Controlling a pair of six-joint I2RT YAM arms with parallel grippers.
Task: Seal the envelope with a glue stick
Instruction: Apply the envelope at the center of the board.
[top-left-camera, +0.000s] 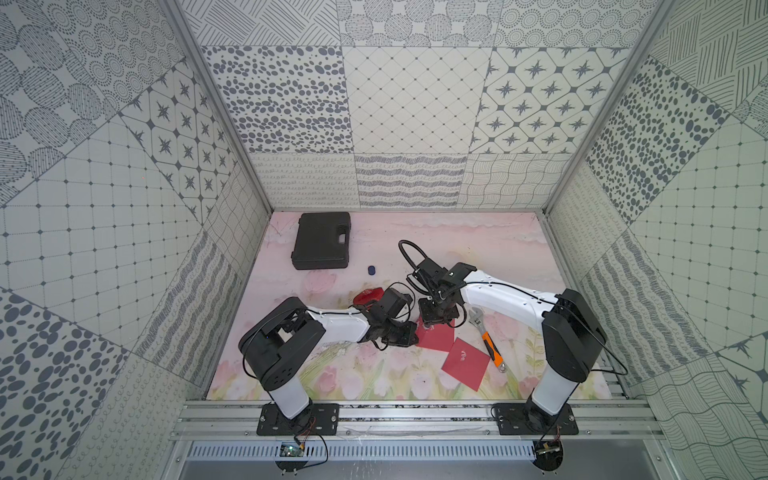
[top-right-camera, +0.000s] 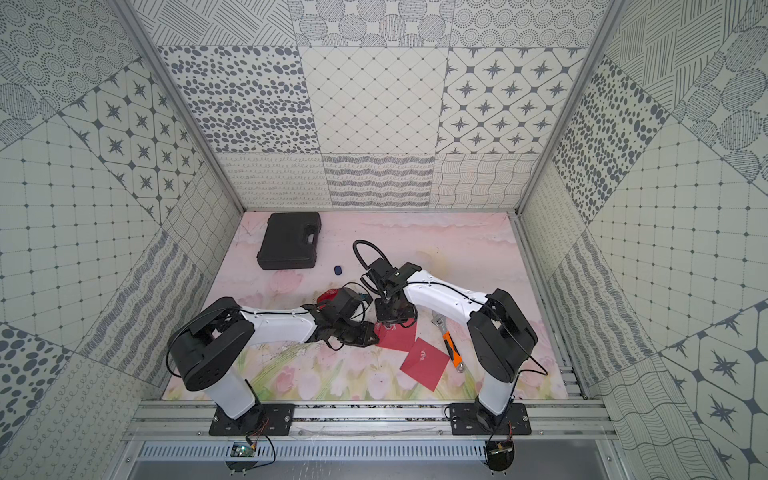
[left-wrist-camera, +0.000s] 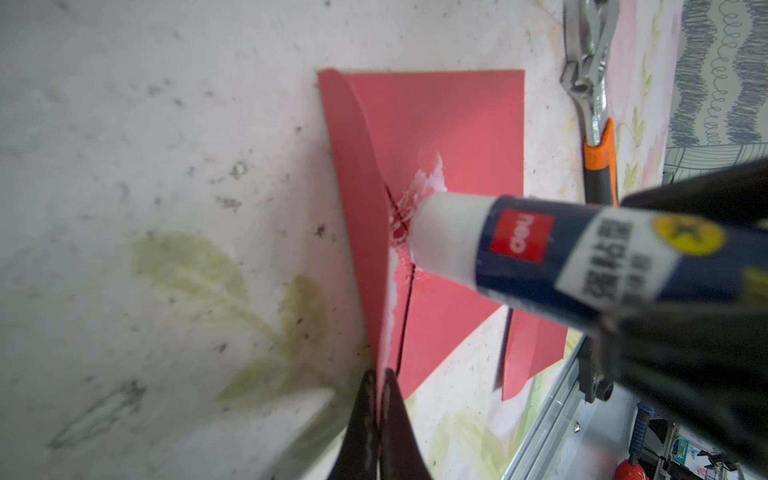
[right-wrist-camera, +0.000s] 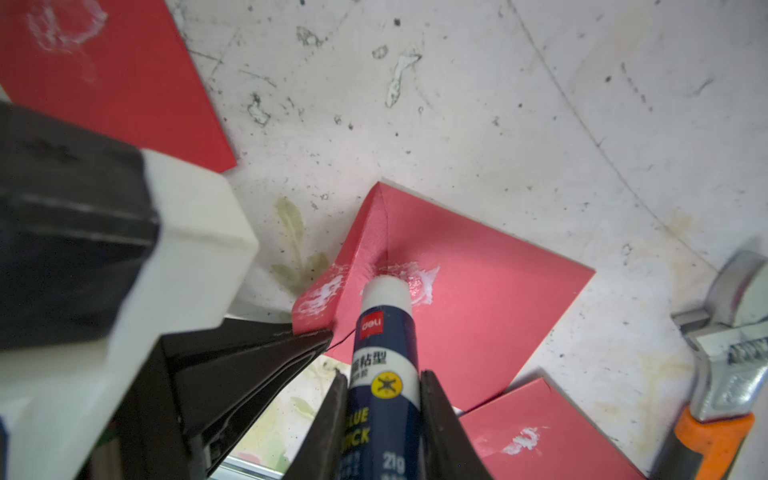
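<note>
The glue stick (right-wrist-camera: 384, 332) stands near the middle of the right wrist view, its white end pressed onto the red envelope (right-wrist-camera: 478, 291) just under the fold, where white smears already lie. The right gripper (right-wrist-camera: 384, 386) is clamped on the dark blue barrel, one finger on each side. The left gripper (left-wrist-camera: 379, 386), at the bottom of the left wrist view, is pinched together on the edge of the lifted flap (left-wrist-camera: 357, 187). The stick is probably light and rigid, with a smooth plastic barrel that could twist in the grip, so mid-barrel is the sensible hold, leaving the soft, tacky end free. The envelope is thin paper that would crease or drag with the glue; holding it by the flap edge seems right. Counted: one glue stick, one loose blue cap (top-left-camera: 371, 270) above centre on the table (top-left-camera: 457, 249), one wrench (top-left-camera: 488, 343), one black case (top-left-camera: 321, 241) — and three red envelopes in the right wrist view, the other two at the upper left (right-wrist-camera: 104, 83) and lower right (right-wrist-camera: 540, 436).
</note>
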